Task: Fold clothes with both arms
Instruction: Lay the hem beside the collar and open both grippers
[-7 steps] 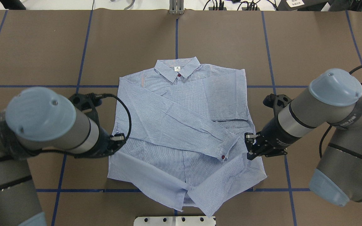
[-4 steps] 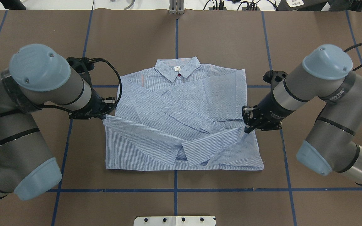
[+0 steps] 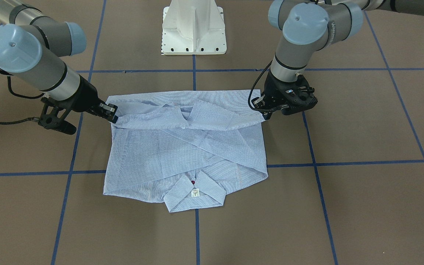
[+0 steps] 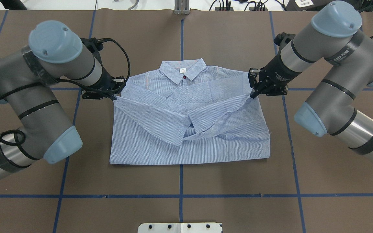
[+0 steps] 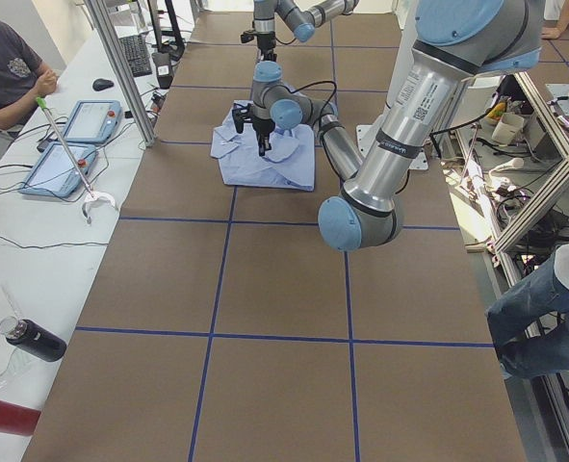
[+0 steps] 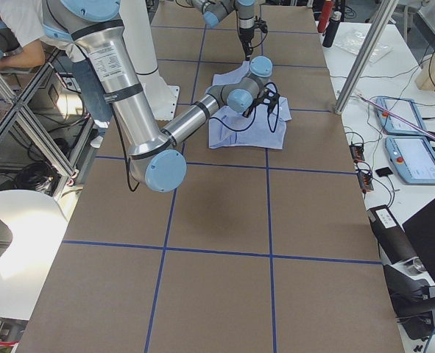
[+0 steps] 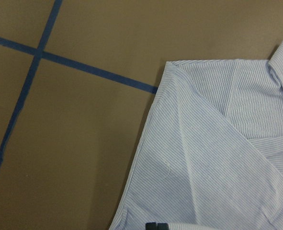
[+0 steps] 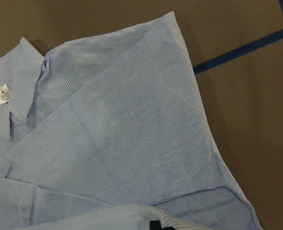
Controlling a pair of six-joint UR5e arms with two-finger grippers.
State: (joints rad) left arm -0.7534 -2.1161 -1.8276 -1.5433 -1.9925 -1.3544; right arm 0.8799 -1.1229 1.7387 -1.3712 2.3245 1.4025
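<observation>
Blue shirt (image 4: 189,142) in left tool (image 4: 114,97), right tool (image 4: 252,94)

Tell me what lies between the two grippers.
Only the shirt: its folded-over layer spans from the left gripper to the right gripper, as the overhead view shows.

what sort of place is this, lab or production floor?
Probably a robotics lab: tape-gridded table, teach pendants on a side bench, a person seated alongside.
</observation>
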